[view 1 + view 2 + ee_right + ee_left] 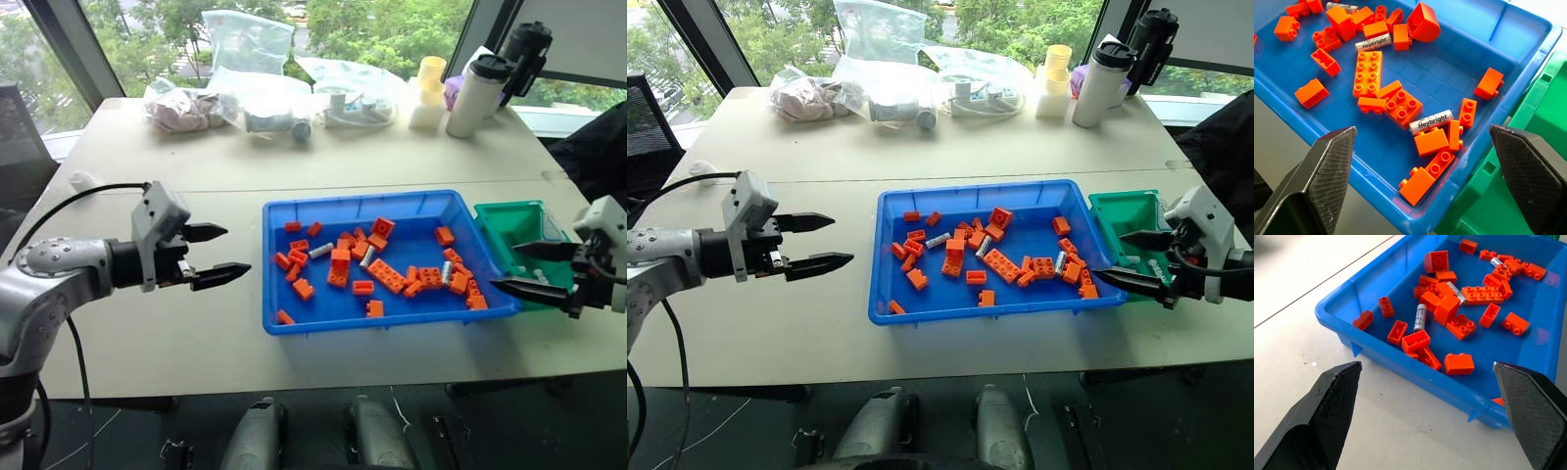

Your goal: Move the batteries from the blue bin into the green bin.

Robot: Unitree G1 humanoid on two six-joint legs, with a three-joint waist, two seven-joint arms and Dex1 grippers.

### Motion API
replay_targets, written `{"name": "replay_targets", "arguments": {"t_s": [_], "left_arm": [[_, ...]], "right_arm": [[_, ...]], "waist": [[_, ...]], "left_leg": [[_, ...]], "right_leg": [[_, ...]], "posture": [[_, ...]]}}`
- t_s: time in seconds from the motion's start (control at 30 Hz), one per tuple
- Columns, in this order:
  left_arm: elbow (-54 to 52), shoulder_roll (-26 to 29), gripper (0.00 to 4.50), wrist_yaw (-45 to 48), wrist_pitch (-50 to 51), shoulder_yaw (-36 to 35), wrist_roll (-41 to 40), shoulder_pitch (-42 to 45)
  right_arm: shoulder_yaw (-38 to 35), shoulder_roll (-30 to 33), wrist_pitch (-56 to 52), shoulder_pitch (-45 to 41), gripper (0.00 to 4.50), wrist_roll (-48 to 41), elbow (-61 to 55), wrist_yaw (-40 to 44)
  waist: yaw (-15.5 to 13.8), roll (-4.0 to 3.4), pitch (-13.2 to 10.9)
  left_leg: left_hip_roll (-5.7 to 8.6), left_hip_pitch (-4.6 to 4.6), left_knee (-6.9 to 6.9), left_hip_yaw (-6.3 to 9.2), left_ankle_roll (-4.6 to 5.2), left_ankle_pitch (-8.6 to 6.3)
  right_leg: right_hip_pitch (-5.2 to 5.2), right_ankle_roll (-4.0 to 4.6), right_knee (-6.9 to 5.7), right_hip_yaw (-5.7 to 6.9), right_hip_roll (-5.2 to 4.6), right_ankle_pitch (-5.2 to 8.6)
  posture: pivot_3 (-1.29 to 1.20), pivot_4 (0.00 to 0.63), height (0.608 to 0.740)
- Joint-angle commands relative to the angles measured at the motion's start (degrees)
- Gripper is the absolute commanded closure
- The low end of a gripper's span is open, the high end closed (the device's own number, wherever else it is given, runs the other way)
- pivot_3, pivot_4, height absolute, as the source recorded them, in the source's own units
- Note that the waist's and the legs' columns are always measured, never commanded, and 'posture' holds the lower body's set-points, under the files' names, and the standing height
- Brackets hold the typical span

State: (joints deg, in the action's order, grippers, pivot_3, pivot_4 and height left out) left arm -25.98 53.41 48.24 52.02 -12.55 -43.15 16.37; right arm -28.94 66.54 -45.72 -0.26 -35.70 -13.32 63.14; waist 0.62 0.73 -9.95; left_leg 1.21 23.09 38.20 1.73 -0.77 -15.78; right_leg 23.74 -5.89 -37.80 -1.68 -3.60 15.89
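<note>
Right wrist view looks past wide-spread black fingers [1312,191] with nothing between them, onto a battery [1431,121] lying among orange bricks [1367,73] at the right end of the blue bin [294,323]. The right gripper [537,269] hovers beside the green bin [509,223]; the left gripper [217,255] waits, equally agape and empty, left of the tray. Two more batteries [321,251] lie nearer the middle. I'd take the nearest one first, straddling it across its width and keeping clear of the bricks touching it.
</note>
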Motion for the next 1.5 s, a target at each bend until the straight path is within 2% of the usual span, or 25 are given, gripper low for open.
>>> {"name": "replay_targets", "arguments": {"t_s": [0.03, 0.67, 0.9, 1.03, 1.2, 1.4, 1.5], "left_arm": [[-0.62, -0.03, 0.0, -0.72, -1.14, -1.89, 0.03, 0.07], [-0.21, -0.04, 0.0, -0.08, -2.05, -1.23, 0.11, -0.08], [2.43, 2.15, 0.0, 2.39, -4.86, 0.26, 2.91, 1.54], [6.3, 8.04, 0.0, 9.14, -8.16, 3.69, 6.95, 4.14], [7.06, 14.1, 0.0, 17.56, -9.79, 5.46, 7.35, 7.74], [2.45, 14.0, 0.0, 17.96, -8.16, 5.46, 6.01, 8.69], [0.81, 13.17, 0.0, 16.32, -7.24, 4.37, 5.49, 7.65]], "right_arm": [[0.11, 0.52, 0.93, -1.79, 0.03, 0.1, -0.07, 0.03], [3.72, -0.41, 1.79, -6.01, 0.03, 1.02, 1.42, -0.54], [8.92, -1.61, -0.18, -13.87, 0.03, -0.79, 1.56, -1.37], [18.1, -5.31, -2.22, -24.59, 0.03, -1.48, 0.35, -1.51], [33.16, -15.75, -0.87, -39.04, 0.03, 4.27, 3.63, -1.97], [47.38, -26.84, 3.77, -50.7, 0.03, 14.59, 15.64, -0.32], [52.07, -31.01, 5.22, -55.66, 0.03, 19.6, 22.66, 0.1]], "waist": [[0.0, 0.0, 0.0], [0.0, 0.0, 0.0], [0.17, -0.02, -0.01], [0.42, -0.01, -0.01], [0.44, -0.05, -0.04], [0.23, -0.02, -0.05], [0.39, -0.02, -0.05]], "left_leg": [[0.0, 0.0, 0.0, 0.0, 0.0, 0.0], [0.0, 0.0, 0.0, 0.0, 0.0, 0.0], [0.0, 0.0, -0.01, 0.0, 0.0, 0.0], [-0.01, -0.04, -0.03, -0.02, -0.01, 0.0], [-0.01, 0.05, -0.1, -0.03, -0.01, 0.0], [0.06, 0.39, -0.02, -0.05, -0.04, 0.02], [0.05, 0.39, -0.01, -0.06, -0.05, 0.03]], "right_leg": [[0.0, 0.0, 0.0, 0.0, 0.0, 0.0], [0.0, 0.0, 0.01, 0.0, -0.02, 0.0], [0.02, 0.0, 0.01, 0.0, 0.0, 0.0], [0.01, 0.01, 0.01, -0.01, 0.02, 0.0], [0.17, 0.02, 0.01, 0.0, 0.03, 0.01], [0.55, 0.0, -0.09, 0.0, -0.02, 0.0], [0.61, 0.01, -0.16, -0.01, -0.02, 0.0]], "posture": [[0.0, 0.15, 0.74], [0.0, 0.15, 0.74], [0.0, 0.15, 0.74], [0.0, 0.15, 0.74], [0.0, 0.15, 0.74], [0.0, 0.15, 0.74], [0.0, 0.15, 0.74]]}}
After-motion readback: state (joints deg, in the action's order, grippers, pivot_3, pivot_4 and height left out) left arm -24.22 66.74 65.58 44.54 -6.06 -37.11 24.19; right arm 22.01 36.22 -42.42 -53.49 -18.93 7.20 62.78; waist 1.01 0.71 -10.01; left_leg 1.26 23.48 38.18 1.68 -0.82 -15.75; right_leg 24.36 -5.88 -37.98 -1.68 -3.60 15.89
